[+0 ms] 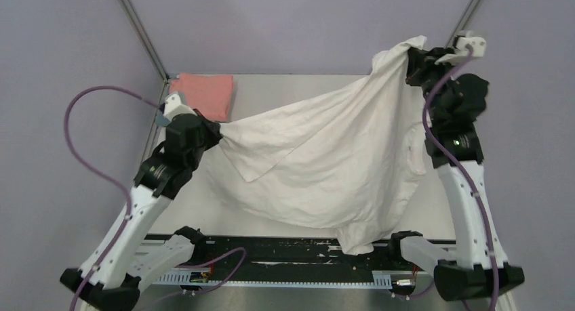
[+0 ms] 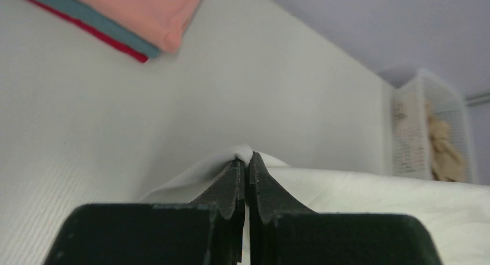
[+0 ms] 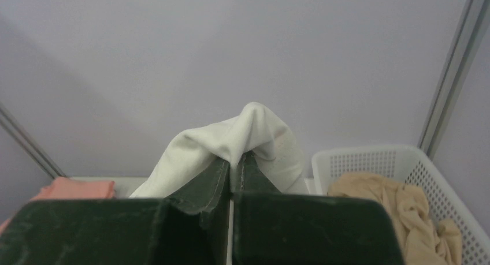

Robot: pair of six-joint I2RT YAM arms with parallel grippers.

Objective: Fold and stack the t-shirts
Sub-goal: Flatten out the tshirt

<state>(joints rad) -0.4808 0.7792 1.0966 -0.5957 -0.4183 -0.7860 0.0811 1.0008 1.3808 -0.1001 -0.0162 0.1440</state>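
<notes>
Holding a large white t-shirt [image 1: 325,162] stretched in the air, the left fingers [image 2: 231,187] are pinched shut on one corner, well above the tabletop [image 1: 285,87]. The right fingers [image 3: 216,178] are clamped on another corner, high at the far right. The cloth sags between them, and its lower part trails over the near edge. Doing this step well likely means levelling both corners, drawing the cloth taut, then laying it flat, apart from the folded stack [image 1: 203,94].

The white t-shirt [image 1: 325,162] hangs spread between the arms, one corner pinched in the left pincer [image 1: 220,131] well above the table [image 1: 285,87], another in the right pincer [image 1: 410,57] raised high at far right. A folded salmon-pink t-shirt [image 1: 203,94] lies at the table's far left corner.
</notes>
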